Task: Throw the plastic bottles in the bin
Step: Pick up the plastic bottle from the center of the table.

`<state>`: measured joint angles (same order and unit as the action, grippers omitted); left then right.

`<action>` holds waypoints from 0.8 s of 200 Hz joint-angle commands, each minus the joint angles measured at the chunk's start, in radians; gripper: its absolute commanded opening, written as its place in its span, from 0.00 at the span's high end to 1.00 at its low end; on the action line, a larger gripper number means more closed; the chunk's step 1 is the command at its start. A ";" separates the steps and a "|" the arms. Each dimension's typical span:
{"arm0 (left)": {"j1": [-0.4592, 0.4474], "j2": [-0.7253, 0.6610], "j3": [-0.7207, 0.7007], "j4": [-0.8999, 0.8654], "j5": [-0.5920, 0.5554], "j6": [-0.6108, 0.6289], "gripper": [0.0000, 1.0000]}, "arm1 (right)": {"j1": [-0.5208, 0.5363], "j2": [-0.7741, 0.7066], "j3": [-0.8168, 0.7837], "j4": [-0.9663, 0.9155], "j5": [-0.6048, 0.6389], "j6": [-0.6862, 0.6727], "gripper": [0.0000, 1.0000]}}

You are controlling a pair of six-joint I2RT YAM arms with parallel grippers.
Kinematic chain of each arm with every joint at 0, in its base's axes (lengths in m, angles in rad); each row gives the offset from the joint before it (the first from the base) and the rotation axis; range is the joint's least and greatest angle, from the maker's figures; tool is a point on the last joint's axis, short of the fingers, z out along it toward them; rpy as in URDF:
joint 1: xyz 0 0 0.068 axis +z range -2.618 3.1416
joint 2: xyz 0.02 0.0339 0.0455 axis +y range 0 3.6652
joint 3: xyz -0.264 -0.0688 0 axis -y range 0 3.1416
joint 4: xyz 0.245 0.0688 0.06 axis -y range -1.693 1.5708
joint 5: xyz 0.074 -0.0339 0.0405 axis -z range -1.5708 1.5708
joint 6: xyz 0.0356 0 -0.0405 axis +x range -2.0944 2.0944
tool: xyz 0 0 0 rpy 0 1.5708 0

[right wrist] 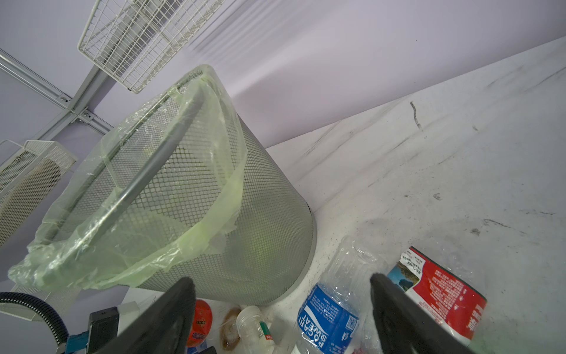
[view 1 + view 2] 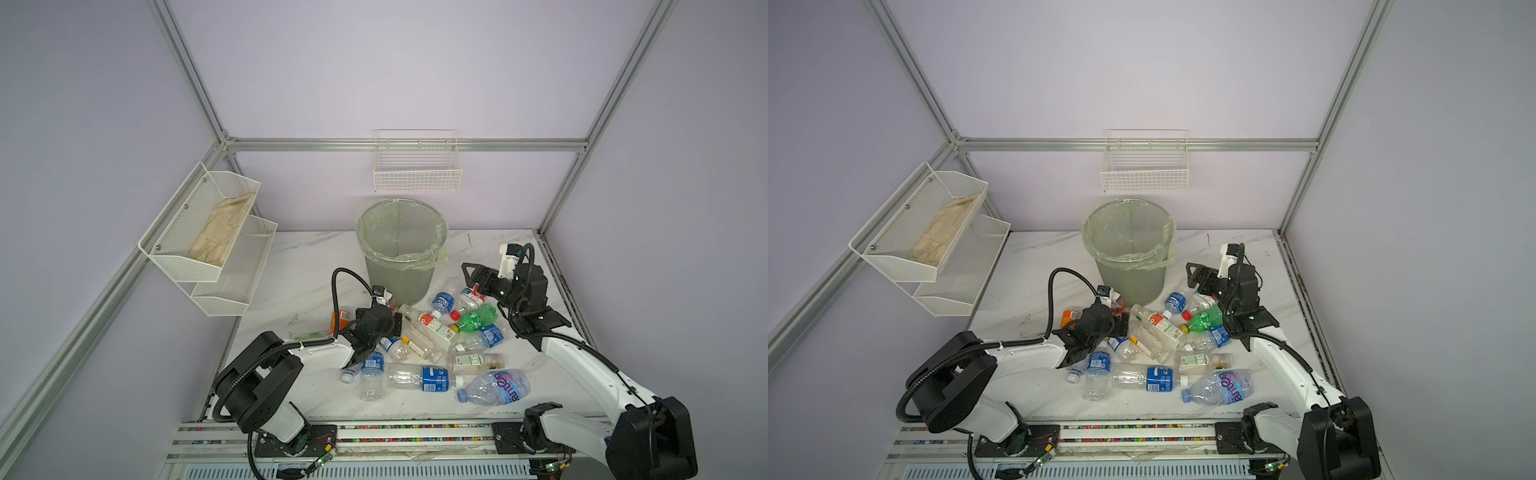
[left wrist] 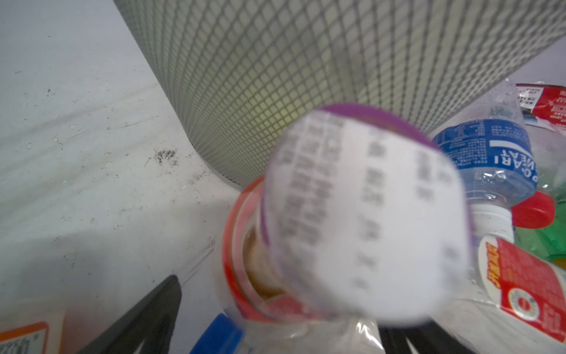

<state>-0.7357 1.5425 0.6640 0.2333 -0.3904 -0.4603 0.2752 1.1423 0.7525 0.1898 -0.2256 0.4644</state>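
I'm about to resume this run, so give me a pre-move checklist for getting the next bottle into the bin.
1. Bin upright, mouth unobstructed: ok.
2. Right end effector open and empty: ok.
3. Pocari Sweat bottle lying just ahead of it: ok.
4. Left end effector gripping the white-labelled bottle: not ok; its jaws stand apart around it.
5. Table cleared: not ok, many bottles remain.

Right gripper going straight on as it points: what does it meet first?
Probably the side wall of the tall grey mesh bin with green liner; depth is unclear, so the blue-labelled clear bottle might come first.
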 commanded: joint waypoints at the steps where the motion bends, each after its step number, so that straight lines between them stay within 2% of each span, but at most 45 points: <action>1: -0.004 0.008 0.078 0.072 -0.026 0.008 0.07 | 0.005 -0.017 -0.011 0.003 0.003 -0.010 0.09; 58: -0.004 0.031 0.066 0.129 -0.044 0.021 0.17 | 0.004 -0.016 -0.002 0.000 0.002 -0.016 0.08; 109: -0.004 0.029 0.052 0.180 -0.044 0.070 0.46 | 0.004 -0.021 0.006 -0.007 0.003 -0.017 0.08; 160: -0.005 -0.018 0.035 0.172 -0.053 0.070 0.53 | 0.004 -0.035 0.005 -0.016 0.006 -0.012 0.08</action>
<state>-0.7357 1.5776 0.6662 0.3534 -0.4232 -0.4068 0.2752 1.1362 0.7525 0.1879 -0.2249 0.4583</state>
